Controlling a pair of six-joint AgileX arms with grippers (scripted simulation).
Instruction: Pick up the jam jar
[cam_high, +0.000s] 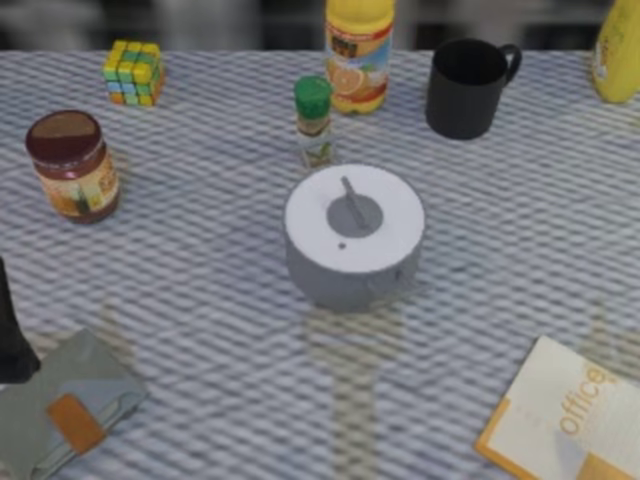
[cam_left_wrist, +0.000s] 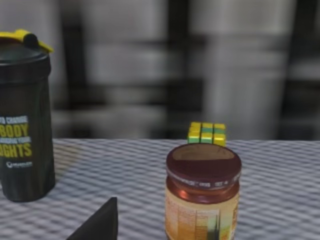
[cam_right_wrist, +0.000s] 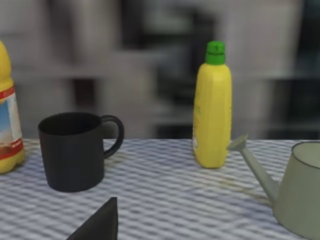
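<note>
The jam jar stands upright at the left of the table, short and wide, with a dark red-brown lid and an orange-yellow label. My left gripper shows as a dark shape at the left edge, nearer the front than the jar and apart from it. The left wrist view has the jam jar straight ahead, and one dark finger beside it touches nothing. The jaws are open and empty. My right gripper is out of the top view, open, with one finger over bare cloth.
A white-topped round grey device sits mid-table, with a green-capped spice bottle and an orange juice bottle behind it. A colour cube, black mug, yellow bottle, booklet and grey pouch lie around. A black shaker stands near the jar.
</note>
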